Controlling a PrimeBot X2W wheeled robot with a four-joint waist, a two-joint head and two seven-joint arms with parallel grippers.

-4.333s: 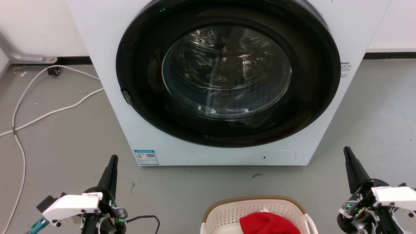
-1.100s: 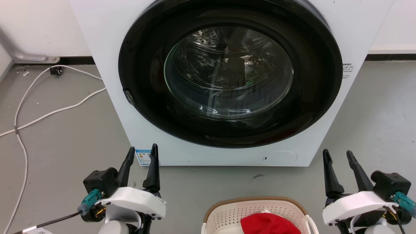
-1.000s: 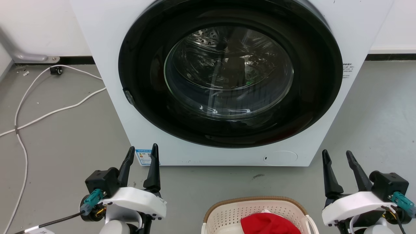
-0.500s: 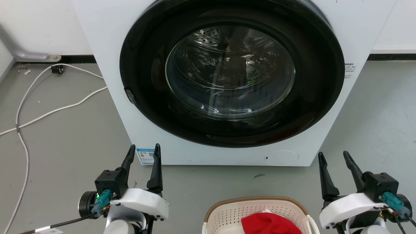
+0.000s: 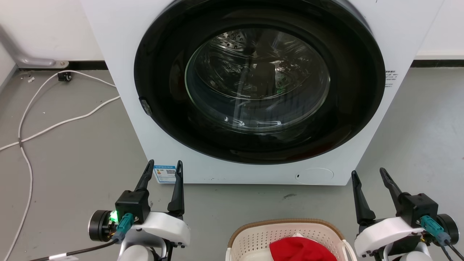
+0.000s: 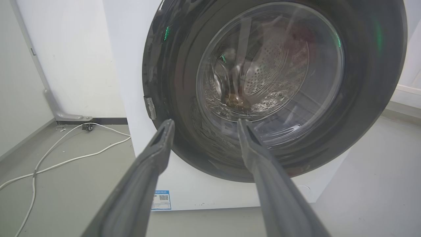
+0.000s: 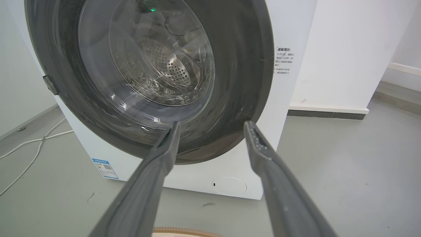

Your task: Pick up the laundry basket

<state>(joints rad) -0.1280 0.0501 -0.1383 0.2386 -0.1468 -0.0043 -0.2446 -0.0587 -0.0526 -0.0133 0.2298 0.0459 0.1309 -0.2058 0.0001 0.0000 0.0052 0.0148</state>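
Observation:
The laundry basket [image 5: 253,235], cream with perforated walls and a brown rim, sits on the floor at the bottom middle of the head view, with a red cloth [image 5: 301,250] inside. A strip of its brown rim [image 7: 184,231] shows at the bottom edge of the right wrist view. My left gripper [image 5: 164,166] hovers open to the basket's left, fingers pointing at the washer. To the basket's right my right gripper [image 5: 367,174] is open too, nothing between its fingers. In the wrist views the left gripper [image 6: 204,122] and the right gripper [image 7: 212,124] each stand apart and empty.
A white front-loading washer [image 5: 123,54] with a shut dark round door [image 5: 259,81] stands right ahead. White cables [image 5: 54,125] trail over the grey floor at the left. A wall corner [image 7: 338,65] rises right of the washer.
Both grippers have turned from side-on to showing two spread fingers, then drifted slightly inward toward the basket. The camera has shifted a little. The basket has stayed put.

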